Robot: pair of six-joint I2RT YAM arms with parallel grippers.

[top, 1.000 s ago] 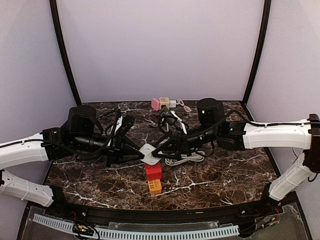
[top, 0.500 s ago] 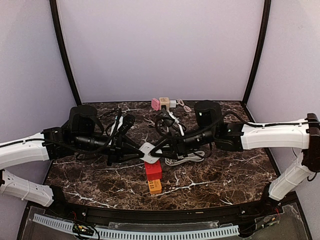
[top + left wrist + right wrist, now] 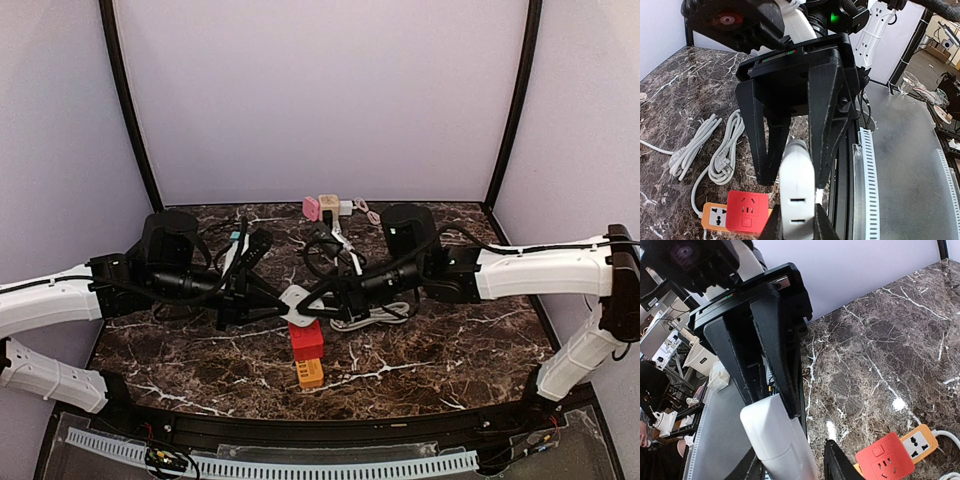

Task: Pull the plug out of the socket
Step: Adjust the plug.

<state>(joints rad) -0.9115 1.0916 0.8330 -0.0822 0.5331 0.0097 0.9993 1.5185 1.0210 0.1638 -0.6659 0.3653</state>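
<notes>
Orange socket strip (image 3: 310, 373) and red socket block (image 3: 307, 340) lie touching, nearest me on the marble table (image 3: 450, 350). Just beyond, raised, I hold the white plug (image 3: 297, 304), left gripper (image 3: 282, 307) clamped on it, right gripper still part open around it. Coiled white cable (image 3: 370, 316) lies behind.

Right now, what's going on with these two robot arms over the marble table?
Both arms meet over the middle of the dark marble table. The left gripper clamps one end and the right gripper, still part open, is at the opposite end of a white plastic plug-and-socket block, held in the air above a red socket block and an orange socket block lying on the table. The white piece looks like one joined body, so the plug seems not yet pulled off.
</notes>
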